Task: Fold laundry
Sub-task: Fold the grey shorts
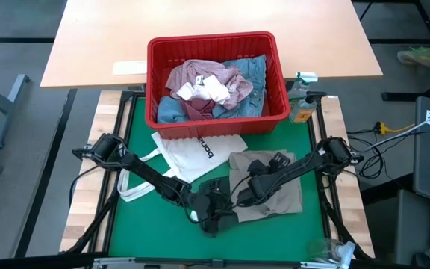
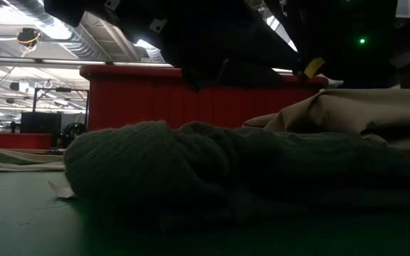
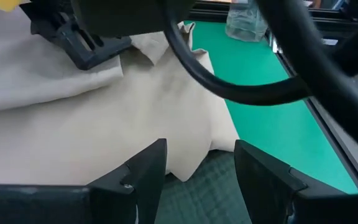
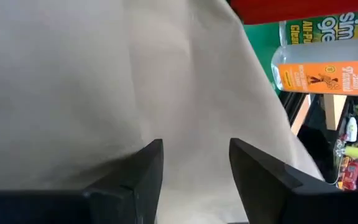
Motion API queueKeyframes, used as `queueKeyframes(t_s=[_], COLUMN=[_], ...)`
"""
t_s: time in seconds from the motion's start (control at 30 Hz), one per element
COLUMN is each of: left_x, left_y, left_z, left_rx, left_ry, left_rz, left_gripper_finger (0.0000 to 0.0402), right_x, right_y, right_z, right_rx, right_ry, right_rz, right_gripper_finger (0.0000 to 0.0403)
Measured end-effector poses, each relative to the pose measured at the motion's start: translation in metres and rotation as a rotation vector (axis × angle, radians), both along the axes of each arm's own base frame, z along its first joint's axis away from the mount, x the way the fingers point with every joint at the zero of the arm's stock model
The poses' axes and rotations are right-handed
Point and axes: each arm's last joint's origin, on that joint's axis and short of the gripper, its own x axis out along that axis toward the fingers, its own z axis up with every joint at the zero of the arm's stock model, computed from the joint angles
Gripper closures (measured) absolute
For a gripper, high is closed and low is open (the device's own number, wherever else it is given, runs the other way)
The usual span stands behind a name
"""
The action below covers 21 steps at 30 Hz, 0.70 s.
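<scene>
Both end effectors [image 3: 196, 171] [image 4: 191, 168] open, empty, over beige trousers [image 1: 278, 196].

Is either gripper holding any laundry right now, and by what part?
Nothing is held. The left gripper stands open over the beige trousers and green top; the right gripper stands open over the trousers.

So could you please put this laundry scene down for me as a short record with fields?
surface: green mat
basket: red basket at the far edge, holding pink top, jeans and white socks
bag: white tote bag flat on the mat, in front of the basket
trousers: beige trousers spread near the right arm
green top: dark green top bunched in the middle of the mat
left gripper: open, over the trousers' edge
right gripper: open, above the trousers
bottle: spray bottle beside the basket
</scene>
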Motion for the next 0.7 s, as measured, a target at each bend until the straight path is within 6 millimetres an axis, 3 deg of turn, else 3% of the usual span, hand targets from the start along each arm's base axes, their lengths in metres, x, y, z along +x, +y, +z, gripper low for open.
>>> queueKeyframes(t_s=[0.17, 0.5, 0.7], left_x=[0.0, 0.0, 0.0], left_y=[0.0, 0.0, 0.0], left_z=[0.0, 0.0, 0.0], left_rx=[-0.001, 0.001, -0.002], left_ry=[-0.002, -0.002, -0.002], left_rz=[0.0, -0.001, 0.0], left_gripper_finger=[0.0218, 0.0218, 0.0218], right_x=[0.008, 0.025, 0.035], right_y=[0.004, 0.019, 0.045], right_z=[0.016, 0.081, 0.077], right_rx=[0.036, 0.268, 0.376], right_ry=[-0.069, -0.286, -0.47], right_rz=[0.003, -0.013, 0.054], right_gripper_finger=[0.0217, 0.0217, 0.0217])
